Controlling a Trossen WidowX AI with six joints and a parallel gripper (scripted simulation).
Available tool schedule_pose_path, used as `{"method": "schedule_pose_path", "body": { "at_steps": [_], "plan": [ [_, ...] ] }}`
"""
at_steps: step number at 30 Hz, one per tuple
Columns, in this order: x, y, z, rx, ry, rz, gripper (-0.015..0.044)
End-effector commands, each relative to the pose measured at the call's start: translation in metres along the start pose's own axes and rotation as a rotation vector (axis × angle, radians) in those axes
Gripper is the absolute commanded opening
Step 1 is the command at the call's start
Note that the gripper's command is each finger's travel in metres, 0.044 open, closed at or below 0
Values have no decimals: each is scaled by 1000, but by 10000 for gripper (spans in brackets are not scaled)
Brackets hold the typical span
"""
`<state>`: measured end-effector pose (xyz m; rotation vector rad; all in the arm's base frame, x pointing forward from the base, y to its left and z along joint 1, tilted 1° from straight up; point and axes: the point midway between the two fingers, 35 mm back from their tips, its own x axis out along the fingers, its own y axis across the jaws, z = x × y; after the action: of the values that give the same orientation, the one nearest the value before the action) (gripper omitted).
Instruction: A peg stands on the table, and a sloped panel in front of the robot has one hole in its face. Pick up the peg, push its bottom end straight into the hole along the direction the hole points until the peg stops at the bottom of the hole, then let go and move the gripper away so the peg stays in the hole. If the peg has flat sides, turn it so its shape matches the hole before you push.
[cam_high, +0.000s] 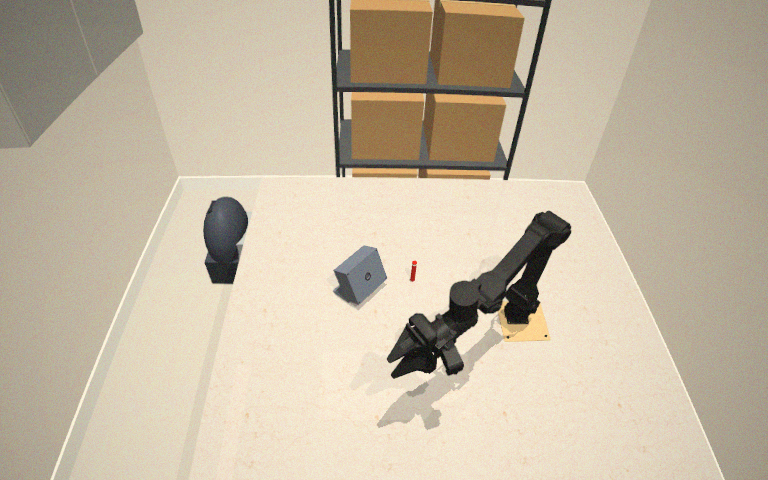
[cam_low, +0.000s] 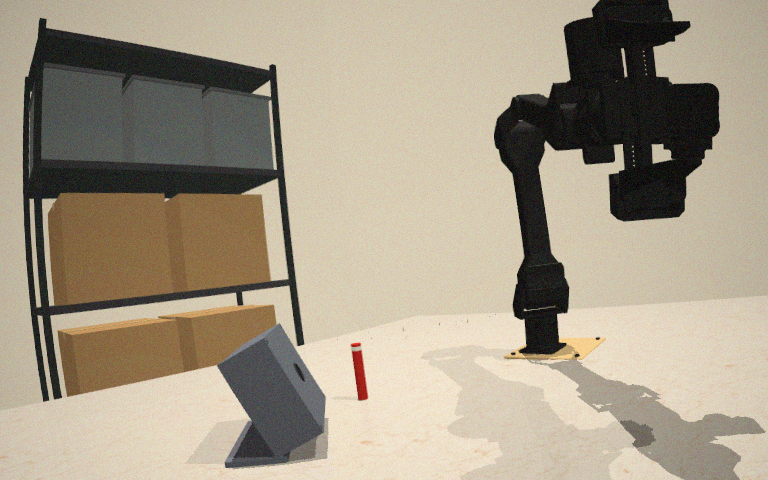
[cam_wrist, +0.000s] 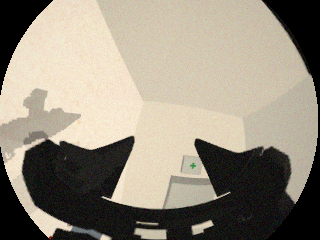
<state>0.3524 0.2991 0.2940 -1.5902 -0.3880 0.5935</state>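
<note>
A red round peg (cam_high: 413, 271) (cam_low: 359, 373) with a white band near its top stands upright on the table. Beside it, a blue-grey sloped panel (cam_high: 352, 281) (cam_low: 266, 390) stands on its base, its face turned toward the peg's side. One small round hole (cam_high: 368, 276) (cam_low: 299, 371) shows in that face. My gripper (cam_high: 390, 367) (cam_wrist: 166, 140) is open and empty, raised high above the table, away from the peg and the panel. In the wrist view its two fingers stand wide apart with only the room between them.
The arm's yellow base plate (cam_high: 526, 332) (cam_low: 591, 344) lies to the right of the peg. A dark rounded object on a block (cam_high: 225, 229) stands at the far left. A shelf rack with boxes (cam_high: 387, 127) (cam_low: 215, 240) stands behind the table.
</note>
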Motion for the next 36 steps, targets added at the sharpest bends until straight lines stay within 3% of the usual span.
{"method": "schedule_pose_path", "body": {
  "at_steps": [1,19,36],
  "plan": [
    [5,9,-23,69,45,59,440],
    [0,60,-120,354,272,283,440],
    [-36,106,-202,671,526,432,440]
  ]
}}
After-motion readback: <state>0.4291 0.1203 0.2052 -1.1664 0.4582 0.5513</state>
